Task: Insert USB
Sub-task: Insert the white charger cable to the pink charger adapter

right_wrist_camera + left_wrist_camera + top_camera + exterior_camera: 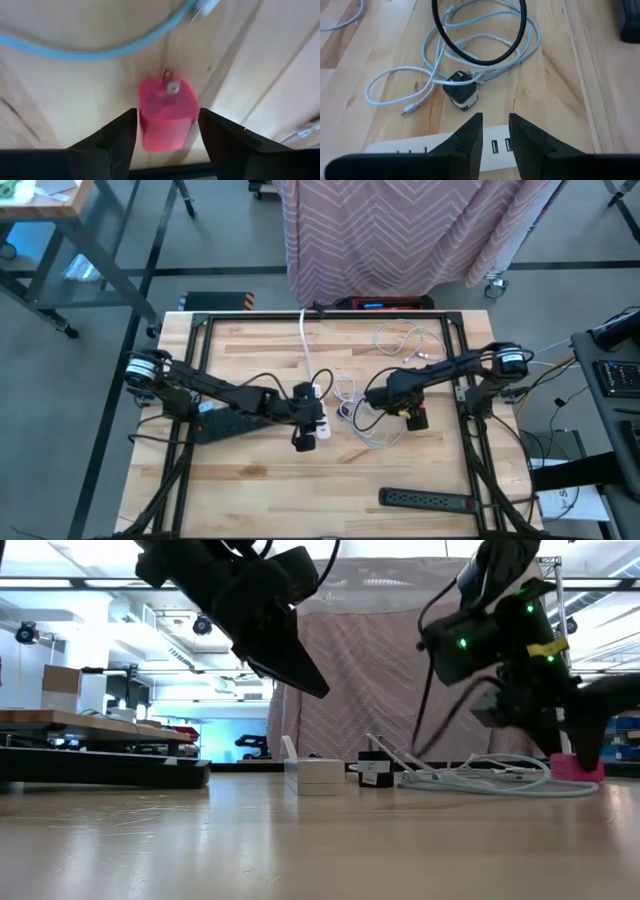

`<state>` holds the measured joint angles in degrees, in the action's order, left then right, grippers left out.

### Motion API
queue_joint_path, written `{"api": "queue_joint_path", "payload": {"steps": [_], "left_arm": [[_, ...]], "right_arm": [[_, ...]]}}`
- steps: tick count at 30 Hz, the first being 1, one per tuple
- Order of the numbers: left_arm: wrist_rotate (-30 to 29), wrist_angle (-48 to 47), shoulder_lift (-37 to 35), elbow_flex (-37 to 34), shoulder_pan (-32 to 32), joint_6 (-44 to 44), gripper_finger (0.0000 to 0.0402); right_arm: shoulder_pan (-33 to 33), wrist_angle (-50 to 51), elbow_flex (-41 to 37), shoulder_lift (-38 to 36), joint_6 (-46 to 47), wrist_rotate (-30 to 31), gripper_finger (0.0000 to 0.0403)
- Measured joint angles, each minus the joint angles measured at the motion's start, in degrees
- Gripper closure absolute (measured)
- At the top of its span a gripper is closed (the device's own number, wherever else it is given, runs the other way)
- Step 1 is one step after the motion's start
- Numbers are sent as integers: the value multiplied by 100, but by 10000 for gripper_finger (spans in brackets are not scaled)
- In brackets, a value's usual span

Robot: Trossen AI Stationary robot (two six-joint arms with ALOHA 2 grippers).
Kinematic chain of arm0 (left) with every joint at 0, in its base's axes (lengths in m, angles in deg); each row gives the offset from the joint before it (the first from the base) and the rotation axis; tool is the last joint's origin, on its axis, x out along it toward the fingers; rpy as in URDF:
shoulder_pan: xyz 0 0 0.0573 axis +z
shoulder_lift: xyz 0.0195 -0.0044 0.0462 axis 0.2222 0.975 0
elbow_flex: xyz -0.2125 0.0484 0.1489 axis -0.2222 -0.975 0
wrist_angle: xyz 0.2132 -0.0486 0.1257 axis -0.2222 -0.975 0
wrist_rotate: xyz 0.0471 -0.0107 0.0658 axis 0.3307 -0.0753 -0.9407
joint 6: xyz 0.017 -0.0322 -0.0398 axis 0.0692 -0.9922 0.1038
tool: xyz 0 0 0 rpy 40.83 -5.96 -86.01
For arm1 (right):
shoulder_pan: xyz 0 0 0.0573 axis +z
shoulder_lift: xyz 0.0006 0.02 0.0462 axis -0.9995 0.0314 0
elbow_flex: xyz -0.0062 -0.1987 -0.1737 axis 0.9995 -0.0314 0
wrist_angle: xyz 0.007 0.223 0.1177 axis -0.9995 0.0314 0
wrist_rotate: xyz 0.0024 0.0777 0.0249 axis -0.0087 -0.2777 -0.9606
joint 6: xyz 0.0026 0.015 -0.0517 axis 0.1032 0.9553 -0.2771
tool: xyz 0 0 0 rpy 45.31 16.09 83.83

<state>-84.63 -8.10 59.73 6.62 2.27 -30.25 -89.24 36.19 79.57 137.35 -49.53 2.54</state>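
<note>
Plainly, the right jaws [167, 130] stood apart with a pink plug block [167, 112] between them – the block lay on the worktop [250, 480] with its metal prongs pointing away from the wrist, and a clear gap showed on each side, so nothing was gripped. In the high view that right gripper [411, 416] sat right of the worktop's middle, just beside a loose tangle of pale cable [368, 428].

The left jaws [495, 131] were narrowly parted and held nothing. They hung just above the end of a white power strip [492, 147], where two USB sockets [501, 146] showed between the fingertips. Beyond them a small black-and-white charger [461, 91] stood on the wood, with the pale cable's loops around it and a free USB plug [409, 108] lying nearby, well apart from the sockets. A black cable loop [480, 55] hung over the pale coils.

From above, the left gripper [306, 431] was near the worktop's centre. A black power strip [428, 500] lay toward the near right edge – away from both arms.
</note>
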Motion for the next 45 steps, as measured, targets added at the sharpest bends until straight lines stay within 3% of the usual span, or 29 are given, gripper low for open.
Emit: {"api": "queue_joint_path", "payload": {"steps": [8,19,24,36,45], "left_arm": [[0,-66,-278,0,0,-1,321],[-2,-119,-268,0,-7,-50,325],[-4,-84,-261,0,-7,-24,326],[-46,-74,-261,0,-7,31,326],[-48,-87,-259,0,-7,26,326]], "right_arm": [[2,104,-33,-712,157,89,163],[-2,81,-742,-2043,951,-50,140],[-3,54,-858,-1896,1093,-124,153],[-35,-198,-681,-619,717,-283,209],[-22,-707,-67,-821,272,-423,234]]}}
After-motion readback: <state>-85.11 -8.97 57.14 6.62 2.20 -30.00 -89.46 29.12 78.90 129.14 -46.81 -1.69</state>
